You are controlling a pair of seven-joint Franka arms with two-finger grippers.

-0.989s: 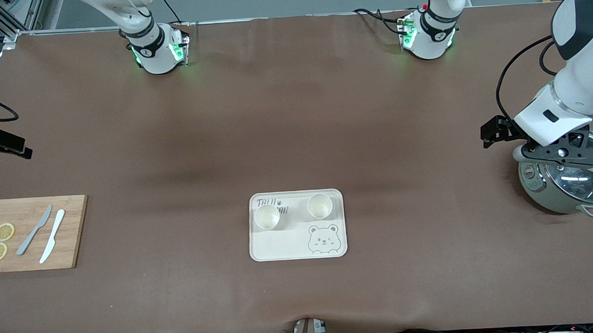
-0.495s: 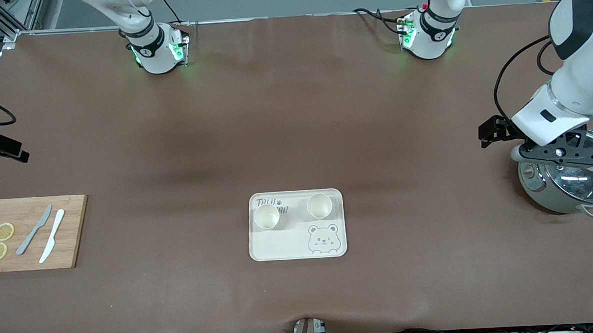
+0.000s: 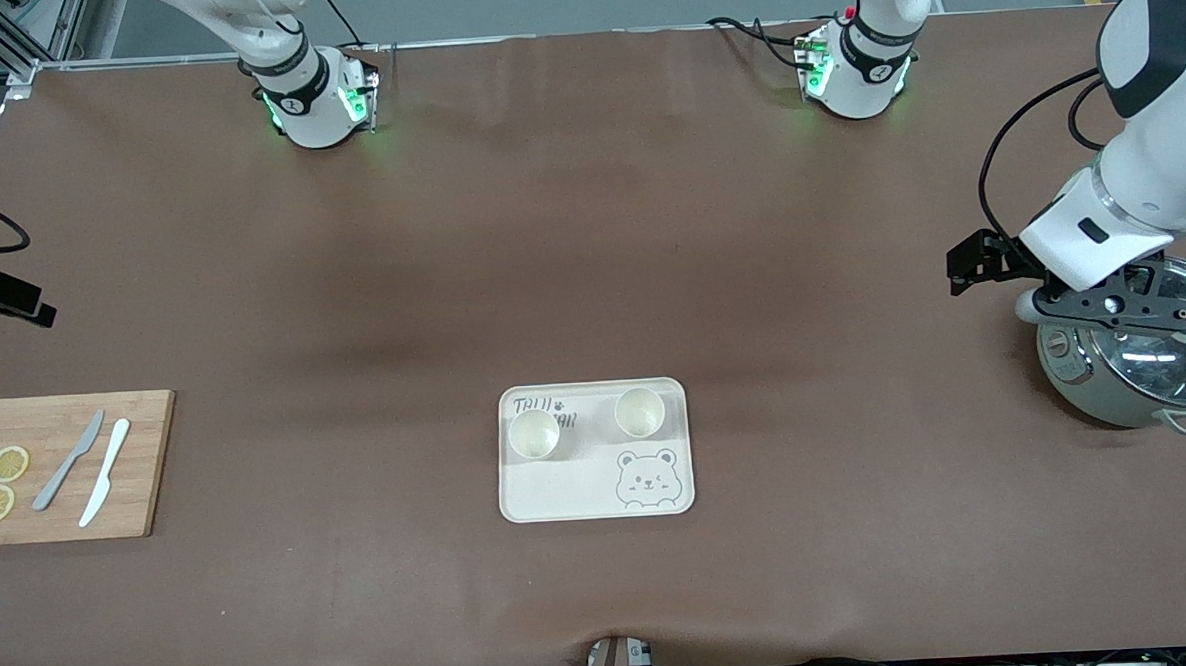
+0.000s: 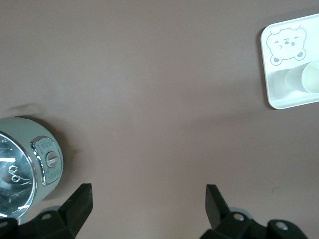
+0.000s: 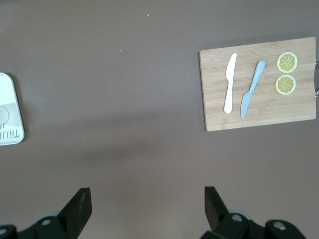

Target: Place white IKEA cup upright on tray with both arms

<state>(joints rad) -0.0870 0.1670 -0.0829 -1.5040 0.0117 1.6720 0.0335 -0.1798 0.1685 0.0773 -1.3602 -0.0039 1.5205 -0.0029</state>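
The cream tray (image 3: 570,489) with the grey bear drawing lies on the brown table, near the front camera at mid-table. Two white cups stand upright on it, one (image 3: 534,434) toward the right arm's end and one (image 3: 640,412) toward the left arm's end. My left gripper (image 4: 148,191) is open and empty; it hangs high by the steel pot (image 3: 1145,374), and its view shows the tray (image 4: 279,99) and a cup (image 4: 310,78) far off. My right gripper (image 5: 148,191) is open and empty, high over bare table between the tray's edge (image 5: 10,134) and the wooden board.
A wooden cutting board (image 3: 60,496) at the right arm's end carries a grey knife (image 3: 70,459), a white knife (image 3: 105,471) and two lemon slices (image 3: 8,464). The lidded steel pot, also in the left wrist view (image 4: 20,164), stands at the left arm's end.
My left arm has shifted slightly toward the table's middle beside the pot. The cups and tray have not moved.
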